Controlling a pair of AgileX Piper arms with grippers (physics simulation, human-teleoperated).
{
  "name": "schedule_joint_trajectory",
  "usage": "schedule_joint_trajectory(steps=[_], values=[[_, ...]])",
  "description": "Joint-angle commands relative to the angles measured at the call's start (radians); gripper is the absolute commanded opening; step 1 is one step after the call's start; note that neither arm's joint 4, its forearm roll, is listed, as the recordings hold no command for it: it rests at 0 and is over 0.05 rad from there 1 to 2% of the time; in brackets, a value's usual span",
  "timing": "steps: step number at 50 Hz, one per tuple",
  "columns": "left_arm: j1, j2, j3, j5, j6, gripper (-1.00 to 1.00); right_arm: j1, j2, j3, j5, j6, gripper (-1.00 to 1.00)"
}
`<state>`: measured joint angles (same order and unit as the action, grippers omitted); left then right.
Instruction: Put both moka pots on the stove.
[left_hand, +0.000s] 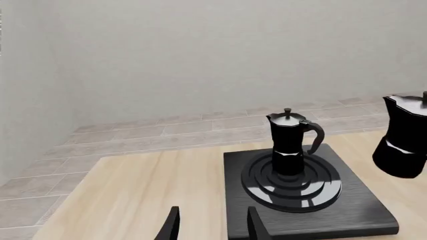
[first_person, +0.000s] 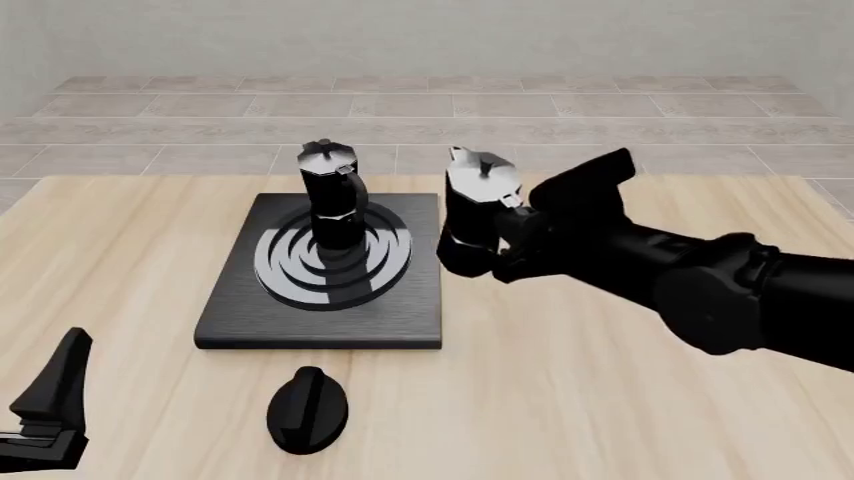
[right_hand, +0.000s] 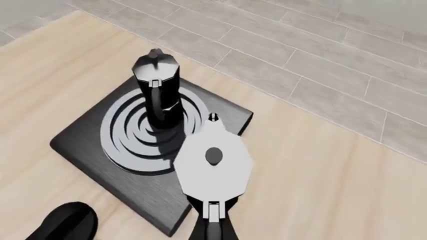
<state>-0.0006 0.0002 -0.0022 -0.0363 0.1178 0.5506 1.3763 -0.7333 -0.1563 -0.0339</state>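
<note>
one moka pot (first_person: 331, 195) upright on stove (first_person: 400, 320) burner rings. second moka pot (first_person: 474, 212) clamped in right claw (first_person: 514, 235), held above worktop (first_person: 601, 380) beside stove's right edge, ready for placing. left claw (left_hand: 210, 225) parted, empty, withdrawn.

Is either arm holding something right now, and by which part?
The right pincer holds the second moka pot by its handle side; the left pincer holds nothing.

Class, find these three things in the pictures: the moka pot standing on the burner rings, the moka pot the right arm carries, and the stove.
moka pot on the rings (first_person: 331, 195): front view, its body.
carried moka pot (right_hand: 213, 162): right wrist view, its silvery lid.
stove (first_person: 407, 325): front view, bare slab corner.
</note>
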Motion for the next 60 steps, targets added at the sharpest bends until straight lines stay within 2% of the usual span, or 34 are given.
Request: schedule_joint_trajectory(steps=[1, 32, 60], values=[[0.014, 0.0, -0.002, -0.002, -0.004, 1.0, 0.09, -0.026, -0.078, 0.024, 0.01, -1.0], [0.021, 0.0, -0.003, -0.004, -0.015, 1.0, 0.257, 0.075, -0.184, 0.014, 0.026, -1.0], [0.017, 0.0, -0.002, -0.003, -0.01, 1.0, 0.353, 0.147, -0.245, 0.004, 0.05, -1.0]])
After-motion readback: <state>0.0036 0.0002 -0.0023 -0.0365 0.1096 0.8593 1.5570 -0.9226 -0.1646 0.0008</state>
